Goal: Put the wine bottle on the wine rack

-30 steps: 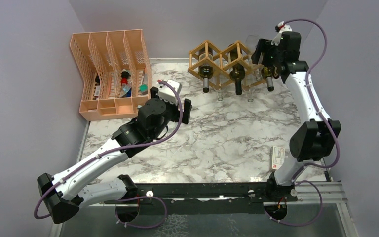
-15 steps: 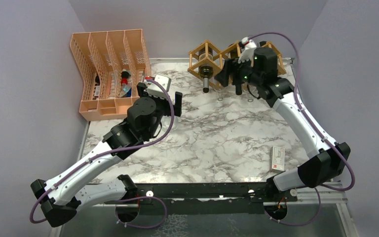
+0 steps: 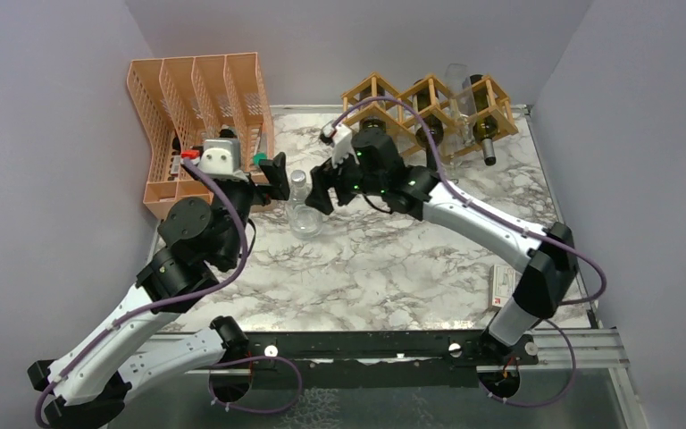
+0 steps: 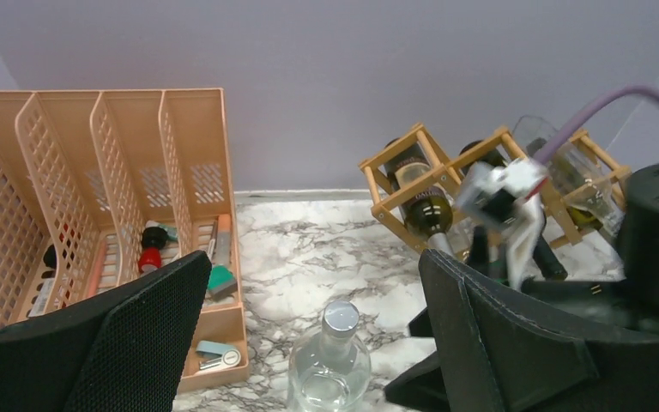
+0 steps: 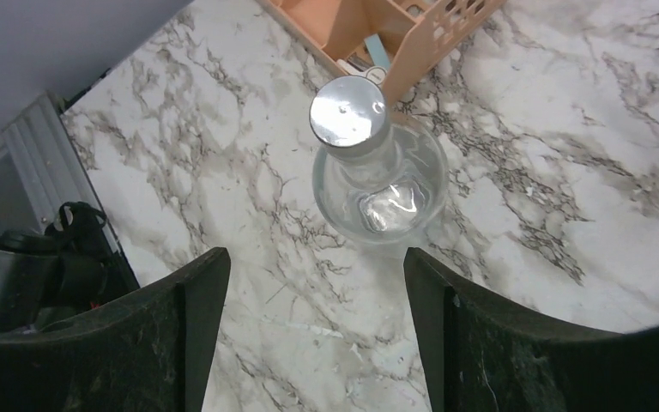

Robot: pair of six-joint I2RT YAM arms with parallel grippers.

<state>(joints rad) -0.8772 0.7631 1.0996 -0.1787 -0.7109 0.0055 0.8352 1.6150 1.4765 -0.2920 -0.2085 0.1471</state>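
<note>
- Bottle [image 3: 301, 207], clear glass with a silver cap, stands upright on the table [image 3: 411, 259], near the organizer [image 3: 192, 107] and apart from the rack [image 3: 408, 96].
- Left gripper [image 4: 313, 283]: fingers spread wide, the bottle ahead between them, untouched.
- Right gripper [image 5: 316, 257]: spread too, beside the bottle, holding nothing.
- Rack cells hold dark bottles [image 3: 430, 138].

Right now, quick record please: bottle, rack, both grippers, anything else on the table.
bottle: clear glass bottle, silver cap, upright on the marble table, not gripped
rack: wine rack at the far edge, dark bottles lying in its cells
left gripper: open, facing the bottle
right gripper: open, close to the bottle, not touching
other: peach file organizer far left; small box near right
</note>
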